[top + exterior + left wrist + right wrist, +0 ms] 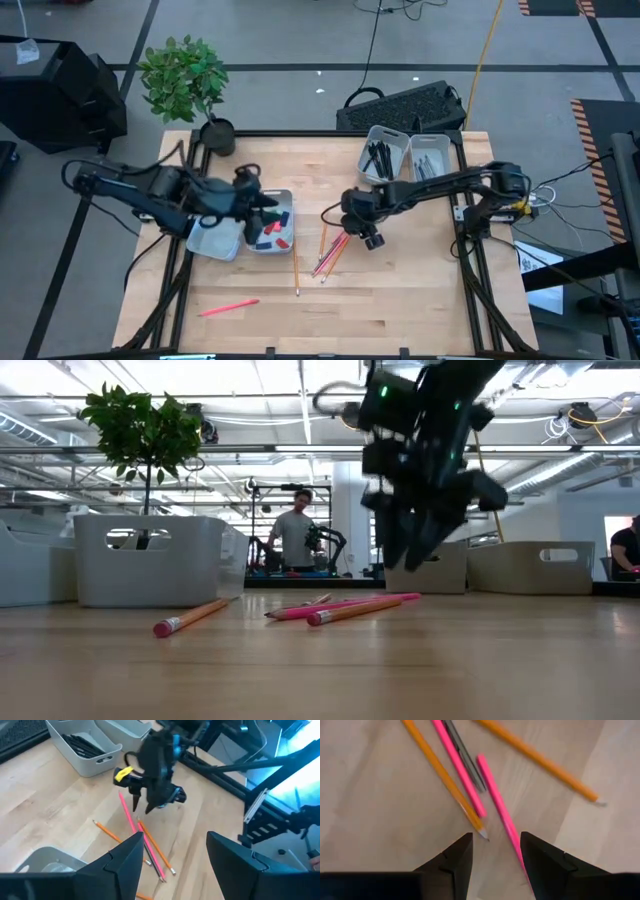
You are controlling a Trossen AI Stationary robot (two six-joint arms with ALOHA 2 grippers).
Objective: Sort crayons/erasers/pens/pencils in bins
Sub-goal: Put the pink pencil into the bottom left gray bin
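My right pincer (492,851) hangs spread and empty over the pencils (328,255) at mid-frame of the tabletop (400,290). My left pincer (268,210), also spread, covers the left bins (222,240), leaving most erasers (276,232) visible. The pens (380,158) sit in the upper-right bins (432,148).

On the light wooden tabletop (400,270), a loose cluster of thin orange and pink pencils (328,255) is lying at centre. Two pairs of light-grey plastic bins are sitting at nine o'clock (222,240) and one o'clock (432,150) of it. One pink pencil (228,308) is lying at seven o'clock.
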